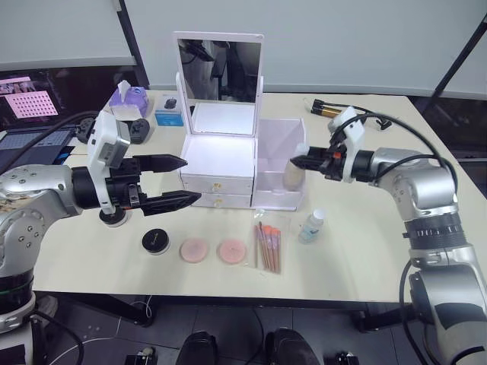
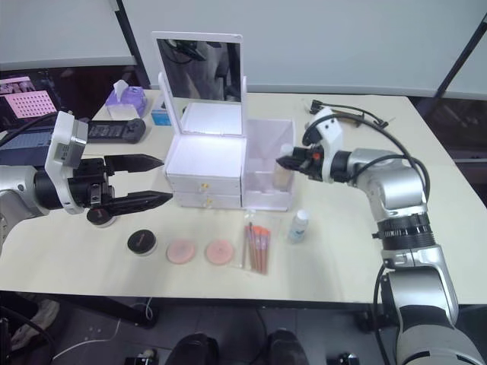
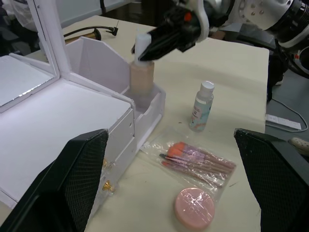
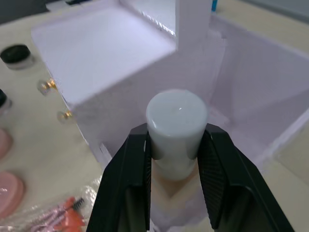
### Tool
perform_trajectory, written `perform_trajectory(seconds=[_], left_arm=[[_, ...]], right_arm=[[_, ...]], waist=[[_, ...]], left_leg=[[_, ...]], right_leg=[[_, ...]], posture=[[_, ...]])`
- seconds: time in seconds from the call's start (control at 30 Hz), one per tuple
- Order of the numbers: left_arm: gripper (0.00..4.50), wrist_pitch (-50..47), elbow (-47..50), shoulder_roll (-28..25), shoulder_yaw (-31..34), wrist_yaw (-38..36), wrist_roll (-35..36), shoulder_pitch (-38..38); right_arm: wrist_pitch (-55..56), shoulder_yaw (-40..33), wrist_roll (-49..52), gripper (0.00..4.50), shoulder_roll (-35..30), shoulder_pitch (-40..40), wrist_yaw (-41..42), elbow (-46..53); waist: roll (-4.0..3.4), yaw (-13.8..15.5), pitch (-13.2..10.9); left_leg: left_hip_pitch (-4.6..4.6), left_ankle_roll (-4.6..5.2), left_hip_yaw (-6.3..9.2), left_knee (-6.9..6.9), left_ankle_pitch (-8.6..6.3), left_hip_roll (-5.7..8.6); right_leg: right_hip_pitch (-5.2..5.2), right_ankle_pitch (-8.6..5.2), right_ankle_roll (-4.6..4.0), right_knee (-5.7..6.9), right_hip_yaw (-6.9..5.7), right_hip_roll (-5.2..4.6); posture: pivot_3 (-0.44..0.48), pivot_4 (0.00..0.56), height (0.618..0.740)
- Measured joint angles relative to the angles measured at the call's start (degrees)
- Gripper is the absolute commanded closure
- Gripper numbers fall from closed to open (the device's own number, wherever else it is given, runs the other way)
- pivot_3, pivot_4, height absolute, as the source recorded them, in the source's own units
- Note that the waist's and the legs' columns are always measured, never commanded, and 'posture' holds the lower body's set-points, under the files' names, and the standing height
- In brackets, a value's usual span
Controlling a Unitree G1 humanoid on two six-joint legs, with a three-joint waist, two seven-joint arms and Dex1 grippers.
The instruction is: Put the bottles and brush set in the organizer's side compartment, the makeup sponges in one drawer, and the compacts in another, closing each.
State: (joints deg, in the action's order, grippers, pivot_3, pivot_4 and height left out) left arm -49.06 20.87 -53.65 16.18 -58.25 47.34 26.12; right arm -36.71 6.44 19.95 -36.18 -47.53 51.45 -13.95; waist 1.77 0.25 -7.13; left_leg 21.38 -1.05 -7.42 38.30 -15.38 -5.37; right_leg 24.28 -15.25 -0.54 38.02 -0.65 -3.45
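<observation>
The white organizer (image 1: 221, 156) stands mid-table with both drawers (image 1: 217, 185) shut and its side compartment (image 1: 278, 144) open on the right. A beige bottle (image 1: 294, 176) with a white cap (image 4: 176, 125) is held upright inside that compartment, and my right gripper (image 1: 297, 162) is shut on the cap. My left gripper (image 1: 192, 179) hovers open just left of the drawers. In front lie a small clear bottle (image 1: 311, 226), the bagged brush set (image 1: 267, 246), two pink sponges (image 1: 194, 249) (image 1: 231, 250) and a black compact (image 1: 155, 241). A second compact (image 1: 116, 219) sits partly under my left arm.
A mirror (image 1: 219, 70) rises from the back of the organizer. A purple tissue pack (image 1: 128, 97), a blue box (image 1: 169, 114) and a black device (image 1: 137, 131) sit at the back left, and cables (image 1: 335, 109) at the back right. A laptop (image 1: 30, 103) is at the far left.
</observation>
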Motion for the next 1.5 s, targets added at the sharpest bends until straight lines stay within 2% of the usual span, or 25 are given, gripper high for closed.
perform_trajectory(seconds=[0.23, 0.37, 0.4, 0.57, 0.73, 0.83, 0.97, 1.2, 1.37, 1.5], left_arm=[[0.00, 0.0, 0.8, 0.0, 0.6, 1.3, 0.6, -0.8], [0.00, 0.1, 0.8, 0.0, 0.5, 1.4, 1.1, -0.7], [0.00, 0.1, 0.8, 0.0, 0.4, 1.4, 1.1, -0.7], [0.00, 0.5, -0.2, 0.0, 0.1, 1.1, 1.0, 0.2], [0.00, 3.2, -4.2, -0.1, 0.7, 0.0, -0.4, -0.3], [0.00, 6.4, -8.2, -0.9, 3.0, -1.2, -2.6, -3.7], [0.00, 11.6, -22.2, -1.6, 9.7, -1.1, -7.0, -9.1], [0.00, 25.3, -43.1, -2.6, 15.6, -1.9, -15.4, -16.0], [0.00, 29.9, -46.6, -2.6, 17.0, -1.9, -17.0, -17.2], [0.00, 30.6, -46.6, -2.6, 17.2, -1.9, -17.0, -16.6]], right_arm=[[3.5, 1.0, -3.2, 3.49, 0.6, 1.3, 0.8, -0.6], [4.0, 0.8, -4.0, 2.02, 1.1, 2.7, 0.6, -1.9], [4.0, 0.7, -4.0, 1.82, 1.1, 2.9, 0.6, -1.9], [3.3, -3.0, -2.4, 0.09, 0.5, 3.2, 1.3, -0.5], [2.5, -8.9, 2.9, 0.04, -3.8, 5.8, 5.9, 4.7], [2.3, -12.5, 5.1, 0.04, -6.8, 9.3, 7.6, 6.6], [2.5, -20.1, 6.3, 0.04, -12.7, 17.5, 8.5, 6.5], [10.0, -29.4, 5.5, 0.04, -15.1, 28.4, 9.2, -4.9], [13.5, -32.1, 5.5, 0.04, -15.9, 29.9, 9.6, -10.3], [14.0, -32.1, 5.6, 0.04, -15.9, 29.9, 9.7, -10.5]], waist=[[0.00, 0.1, 0.0], [0.00, 0.1, 0.0], [0.00, 0.1, 0.0], [0.00, -0.2, 0.0], [0.00, -0.1, 0.0], [0.00, -0.2, 0.0], [0.01, -0.3, 0.0], [0.03, -0.6, 0.0], [0.05, -0.6, 0.0], [0.05, -0.9, 0.0]], left_leg=[[-0.01, -0.02, 0.02, 0.00, 0.01, 0.00], [0.00, -0.03, 0.03, 0.00, 0.02, 0.00], [0.00, -0.03, 0.03, 0.00, 0.02, 0.00], [-0.01, -0.03, 0.04, -0.02, 0.02, 0.00], [-0.02, -0.02, 0.07, -0.03, 0.01, 0.00], [-0.05, -0.02, 0.06, -0.08, 0.01, 0.00], [-0.10, -0.01, 0.05, -0.14, 0.01, 0.00], [-0.17, 0.00, -0.06, -0.26, -0.01, -0.02], [-0.19, -0.01, -0.08, -0.25, 0.00, -0.03], [-0.19, -0.02, -0.08, -0.26, -0.01, -0.07]], right_leg=[[-0.02, 0.00, 0.00, 0.00, -0.04, 0.00], [-0.03, 0.00, 0.00, -0.01, -0.04, 0.00], [-0.03, 0.00, 0.00, -0.01, -0.04, 0.00], [-0.01, 0.00, 0.00, 0.00, -0.03, 0.01], [-0.05, -0.01, 0.01, -0.04, -0.07, 0.01], [-0.04, -0.01, 0.00, -0.04, -0.06, 0.01], [-0.04, -0.03, -0.03, -0.06, -0.09, 0.00], [-0.01, -0.05, -0.05, -0.09, -0.07, -0.05], [-0.03, -0.05, -0.05, -0.07, -0.07, -0.08], [-0.02, -0.05, -0.05, -0.05, -0.07, -0.05]], posture=[[0.000, 0.150, 0.689], [0.000, 0.150, 0.689], [0.000, 0.150, 0.689], [0.000, 0.150, 0.689], [0.000, 0.150, 0.689], [0.000, 0.150, 0.689], [0.000, 0.150, 0.689], [0.000, 0.150, 0.689], [0.000, 0.150, 0.689], [0.000, 0.150, 0.689]])
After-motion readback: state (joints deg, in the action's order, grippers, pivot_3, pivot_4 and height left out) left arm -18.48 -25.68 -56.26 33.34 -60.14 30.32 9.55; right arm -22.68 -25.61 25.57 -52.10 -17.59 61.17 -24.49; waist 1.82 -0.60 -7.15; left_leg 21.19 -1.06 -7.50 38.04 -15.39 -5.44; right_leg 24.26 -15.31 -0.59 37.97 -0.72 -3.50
